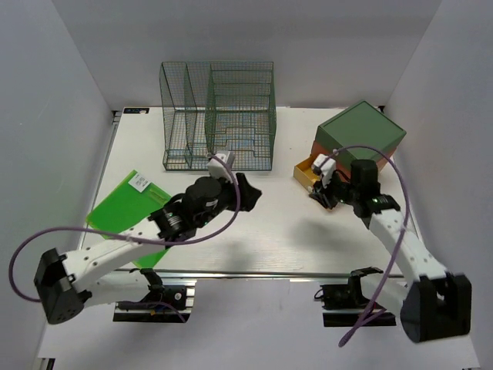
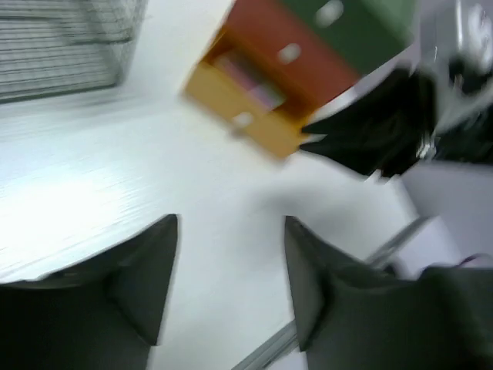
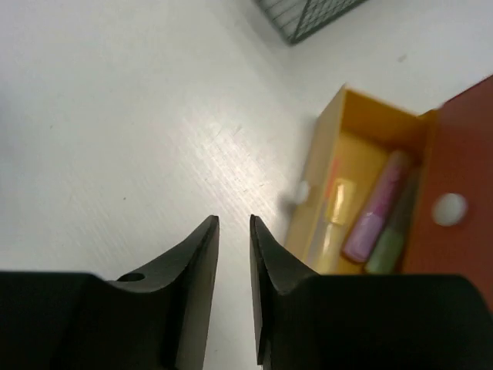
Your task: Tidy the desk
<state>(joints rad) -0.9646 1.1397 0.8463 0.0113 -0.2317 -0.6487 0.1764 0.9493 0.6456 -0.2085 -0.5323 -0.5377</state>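
Desk: the desk (image 1: 277, 231) is lying flat under the green wire rack (image 1: 219, 116) and is spreading out from it on every side toward the arms.
Desk top: it is looking white and smooth, with fine lines in it, and it is shining a little under the light.
Desk long way: its long side is running left to right, the same way as the front of the rack. Its short side is running from the rack toward the arms.
Desk edge: a metal rail (image 1: 262, 274) is running along the side farthest from the rack.
Room: plain white walls (image 1: 46, 116) are standing behind the rack and on both sides.
Drawer box (image 1: 358, 135): it is sitting to the right of the rack, with a green top and orange-red sides.
Yellow drawer (image 3: 362, 162): it is sticking out open, and a pink tube and a green tube are lying inside.
Green sheet (image 1: 123, 204): it is lying to the left of the rack, nearer the arms, partly under the left arm.
Left gripper (image 2: 231, 258): it is hanging just in front of the rack, fingers wide apart, holding nothing.
Right gripper (image 3: 233, 231): it is hanging to the right of the rack, close to the yellow drawer, fingers only a thin gap apart, holding nothing.
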